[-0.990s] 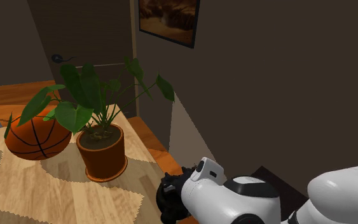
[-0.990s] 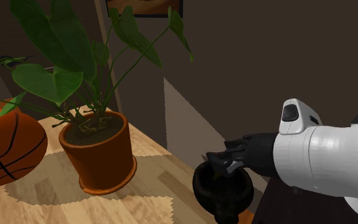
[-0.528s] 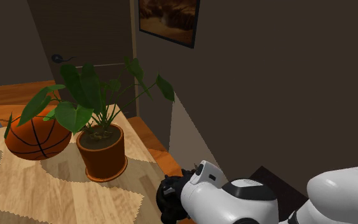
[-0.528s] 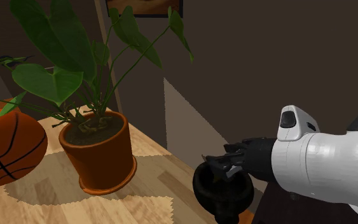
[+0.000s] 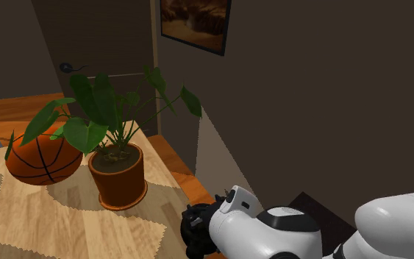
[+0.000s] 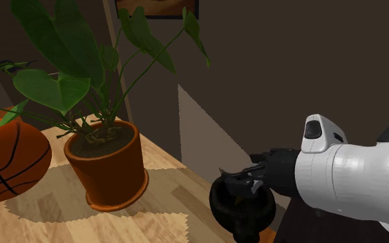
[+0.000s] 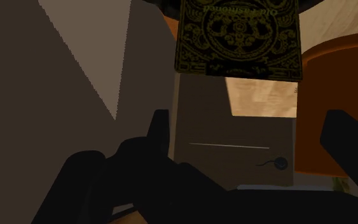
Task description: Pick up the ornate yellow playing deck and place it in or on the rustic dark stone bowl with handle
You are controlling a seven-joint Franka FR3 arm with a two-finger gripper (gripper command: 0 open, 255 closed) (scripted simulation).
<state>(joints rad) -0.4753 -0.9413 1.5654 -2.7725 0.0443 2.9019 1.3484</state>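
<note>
Black gripper (image 7: 247,121) stands wide open, holding nothing, just above the dark stone bowl (image 6: 240,210) at the table (image 6: 179,176) edge nearest the arm. Beyond the fingertips, untouched, the ornate yellow-patterned card deck (image 7: 238,35) lies against the bowl.

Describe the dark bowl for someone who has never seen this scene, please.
Start at the wooden table with the leafy plant in a terracotta pot. Go to that pot's right in the second exterior view, to the table's edge under the black gripper. The bowl there is round and black; the pot and basketball are orange.
</note>
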